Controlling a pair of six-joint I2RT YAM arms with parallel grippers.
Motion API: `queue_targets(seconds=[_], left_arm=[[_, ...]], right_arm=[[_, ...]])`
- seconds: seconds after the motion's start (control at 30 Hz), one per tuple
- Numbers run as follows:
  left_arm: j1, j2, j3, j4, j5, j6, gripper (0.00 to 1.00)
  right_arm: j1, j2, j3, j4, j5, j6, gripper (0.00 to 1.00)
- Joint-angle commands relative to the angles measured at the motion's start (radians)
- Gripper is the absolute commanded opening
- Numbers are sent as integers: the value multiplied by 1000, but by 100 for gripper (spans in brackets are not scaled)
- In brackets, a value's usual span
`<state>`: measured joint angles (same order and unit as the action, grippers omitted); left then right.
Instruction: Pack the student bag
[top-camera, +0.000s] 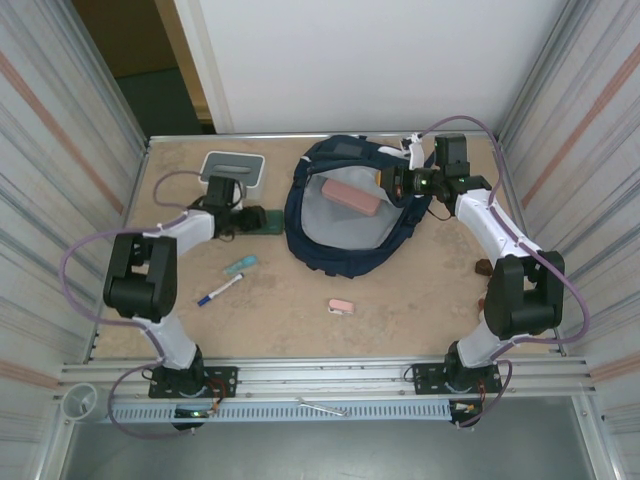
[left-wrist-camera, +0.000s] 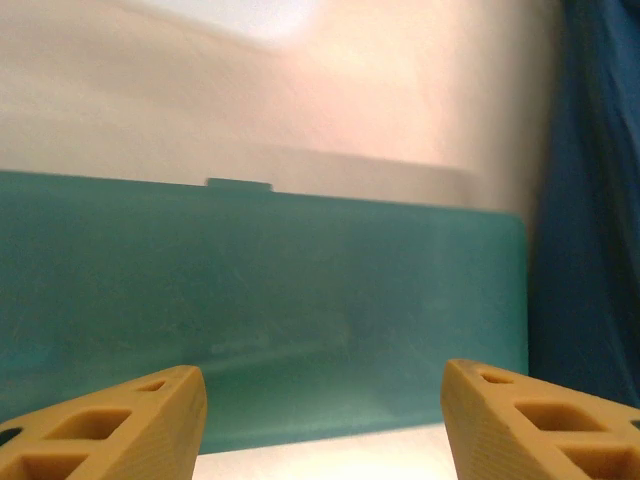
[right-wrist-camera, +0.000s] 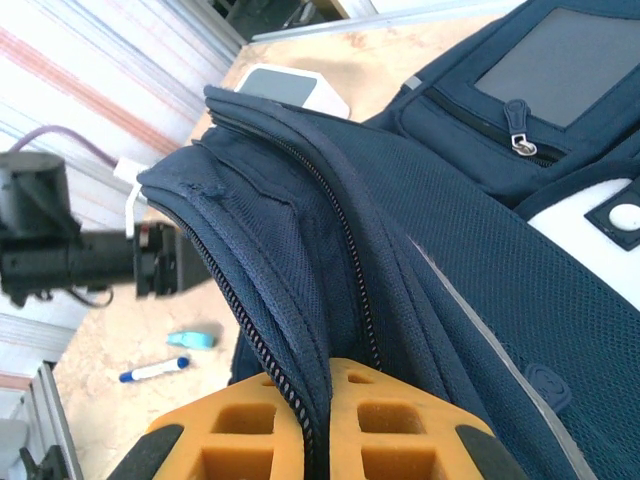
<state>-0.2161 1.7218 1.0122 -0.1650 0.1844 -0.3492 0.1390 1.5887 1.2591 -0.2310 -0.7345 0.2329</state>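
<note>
Your right tool (right-wrist-camera: 322, 425) pinches the bag (right-wrist-camera: 480, 250) rim to hold it open; your left tool (left-wrist-camera: 322, 400), spread, faces the green case (left-wrist-camera: 260, 300).

a block (top-camera: 350, 196), perhaps a case, lies in the student bag (top-camera: 335, 262); box (top-camera: 233, 166) left of it.

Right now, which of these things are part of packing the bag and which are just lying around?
In use: bag, its rim pinched by the right gripper; pink block inside it; green case, in front of the open left gripper.
Lying about: marker, small turquoise piece, pink eraser, grey-and-white box, all loose on the table; possibly to be packed later.
</note>
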Motion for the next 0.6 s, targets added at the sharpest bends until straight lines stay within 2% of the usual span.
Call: queue_targets(seconds=[0.0, 0.1, 0.17, 0.23, 0.3, 0.4, 0.57], left_arm=[[-54, -118, -44, -95, 36, -19, 65], [-55, -206, -21, -134, -51, 87, 70], [-55, -234, -3, -151, -140, 233, 74], [-55, -245, 16, -170, -179, 411, 77], [-56, -242, 3, -144, -136, 649, 79], [-50, -205, -17, -87, -83, 925, 84], [-39, -39, 120, -259, 49, 1222, 85]], right_arm=[[-16, -23, -12, -16, -21, 37, 0], [-16, -24, -13, -14, -23, 37, 0], [-16, -27, -18, -14, -23, 37, 0], [-17, -25, -22, -12, -21, 36, 0], [-17, -20, -23, -10, -22, 37, 0], [-18, -15, -20, -9, -26, 37, 0], [-18, -10, -23, -5, -36, 39, 0]])
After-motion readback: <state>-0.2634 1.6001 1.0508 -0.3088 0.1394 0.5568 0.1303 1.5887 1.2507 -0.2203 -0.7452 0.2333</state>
